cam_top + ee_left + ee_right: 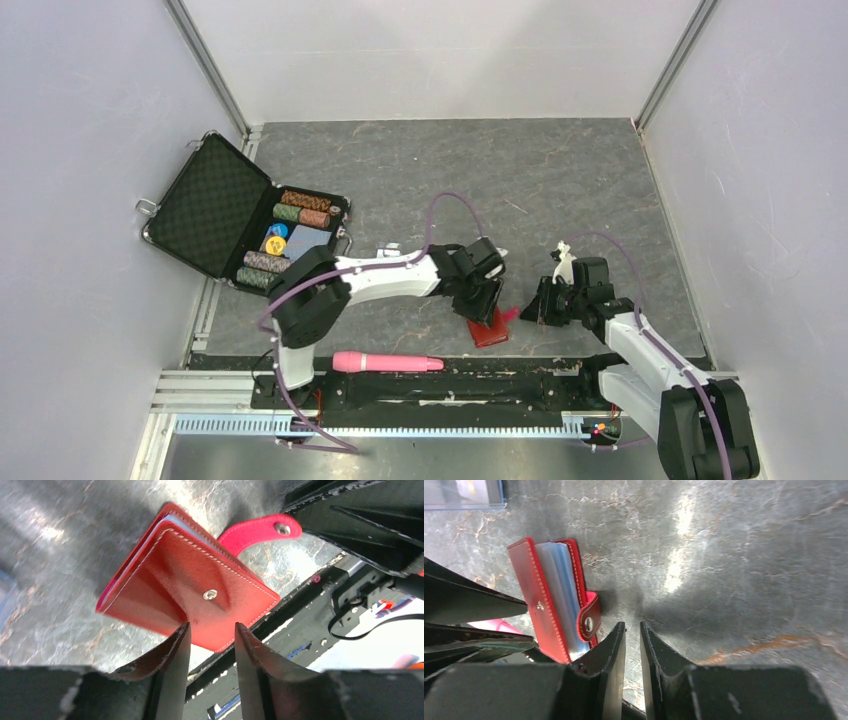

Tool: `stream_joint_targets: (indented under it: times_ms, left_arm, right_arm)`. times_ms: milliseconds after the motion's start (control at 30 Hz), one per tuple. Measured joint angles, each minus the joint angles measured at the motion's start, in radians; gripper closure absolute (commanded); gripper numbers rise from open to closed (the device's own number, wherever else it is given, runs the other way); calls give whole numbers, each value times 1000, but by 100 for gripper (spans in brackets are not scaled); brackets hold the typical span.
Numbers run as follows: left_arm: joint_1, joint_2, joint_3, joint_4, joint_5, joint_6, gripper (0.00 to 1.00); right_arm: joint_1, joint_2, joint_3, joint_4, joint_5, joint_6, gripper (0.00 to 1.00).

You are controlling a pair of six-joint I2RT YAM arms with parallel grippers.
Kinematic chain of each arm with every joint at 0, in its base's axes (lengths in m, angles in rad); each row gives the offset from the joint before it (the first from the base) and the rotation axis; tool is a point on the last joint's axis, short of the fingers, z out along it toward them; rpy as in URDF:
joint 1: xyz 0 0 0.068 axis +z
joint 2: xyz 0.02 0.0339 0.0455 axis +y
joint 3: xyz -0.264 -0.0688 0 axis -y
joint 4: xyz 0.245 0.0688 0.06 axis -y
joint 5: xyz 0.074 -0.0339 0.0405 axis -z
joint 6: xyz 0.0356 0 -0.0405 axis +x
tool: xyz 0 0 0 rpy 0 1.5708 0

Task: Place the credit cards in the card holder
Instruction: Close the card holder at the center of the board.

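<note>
The card holder (490,330), a red wallet, rests on the grey floor near the front rail. It stands slightly ajar, with pale blue pockets (555,587) showing and its snap tab (260,530) loose. My left gripper (211,626) is open; its tips are at the wallet's stitched cover (185,575) and nothing is between them. My right gripper (632,625) sits just right of the tab (589,615), jaws a narrow slit apart over bare floor. A grey-blue credit card with a yellow mark (464,490) shows behind clear plastic at the far left.
A black chip briefcase (210,205) lies open at the left with rows of poker chips (300,208) and a grey-blue rectangle (308,240). A pink cylinder (385,362) lies on the front rail. White walls close in three sides.
</note>
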Motion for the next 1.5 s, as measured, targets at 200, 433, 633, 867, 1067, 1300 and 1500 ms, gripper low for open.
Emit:
stream_joint_targets:
  times_ms: [200,433,633,867,1067,1300,1500]
  left_arm:
    - [21,-150,-188,193,27,-97,49]
    - [38,-164,-302,361,69,-215,51]
    - [55,-151,-303,441,83,-257,40]
    - [78,-81,-303,564,130,-316,39]
    - [92,-51,-314,678,159,-368,40]
    - [95,-50,-323,699,159,-387,67]
    - [95,-50,-317,620,144,-386,83]
  right_arm:
    - [14,-8,-43,73,-76,46,82]
    - [47,-12,-70,126,-95,89,83]
    - [51,-30,-82,148,-90,91,85]
    - [51,-70,-107,195,-85,89,86]
    - [51,-89,-129,240,-107,93,87]
    - [54,-82,-135,285,-146,100,88]
    - [56,-82,-139,303,-156,105,88]
